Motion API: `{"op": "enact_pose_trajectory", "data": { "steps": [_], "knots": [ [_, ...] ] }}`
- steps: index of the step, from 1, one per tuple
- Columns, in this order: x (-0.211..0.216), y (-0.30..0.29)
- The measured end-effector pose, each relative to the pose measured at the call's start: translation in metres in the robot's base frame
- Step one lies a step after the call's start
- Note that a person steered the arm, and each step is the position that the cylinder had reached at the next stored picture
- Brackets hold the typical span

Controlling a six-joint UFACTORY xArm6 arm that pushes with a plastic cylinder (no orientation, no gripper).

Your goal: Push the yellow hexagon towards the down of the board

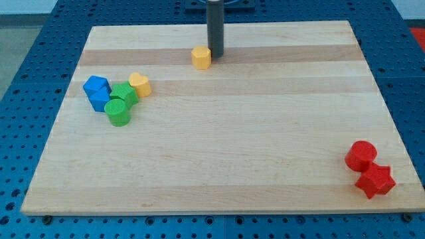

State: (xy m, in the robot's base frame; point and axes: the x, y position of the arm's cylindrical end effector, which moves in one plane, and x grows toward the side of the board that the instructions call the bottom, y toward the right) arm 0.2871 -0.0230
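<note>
Eight blocks on the bench (219,172), counted by colour: two yellow, two blue, two green, two red; the blue mass at the view's left reads as two pieces; calling them the blue blocks (97,92). Yellow: one yellow hexagon (201,57) near the view's top, just left of centre; one yellow heart-like block (140,84) at the view's left. Green: one green cylinder (119,113) and one green block (125,94) of unclear shape just above it. Red: one red cylinder (361,156) and one red star (375,180), touching, at the view's lower right, well apart from the rest.

Left cluster is tight; blue blocks, green block, green cylinder and yellow heart-like block sit touching or just beside one another.

My tip (216,55) is down on the bench just right of the yellow hexagon, touching or nearly so; cannot tell which. Rod comes in upright from the view's top edge.

No jaws on this rig, just the rod; nothing grasped.
</note>
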Motion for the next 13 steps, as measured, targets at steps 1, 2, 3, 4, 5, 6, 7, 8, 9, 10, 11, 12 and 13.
{"op": "enact_pose_trajectory", "data": {
  "steps": [1, 2, 3, 4, 5, 6, 7, 8, 9, 10, 11, 12, 13],
  "knots": [
    [-0.002, -0.029],
    [-0.022, -0.043],
    [-0.074, -0.054],
    [-0.069, -0.086],
    [-0.055, -0.087],
    [-0.023, -0.062],
    [0.003, -0.044],
    [0.049, -0.024],
    [0.074, -0.016],
    [0.075, -0.016],
    [0.052, -0.010],
    [0.012, -0.010],
    [0.016, -0.052]
  ]
}}
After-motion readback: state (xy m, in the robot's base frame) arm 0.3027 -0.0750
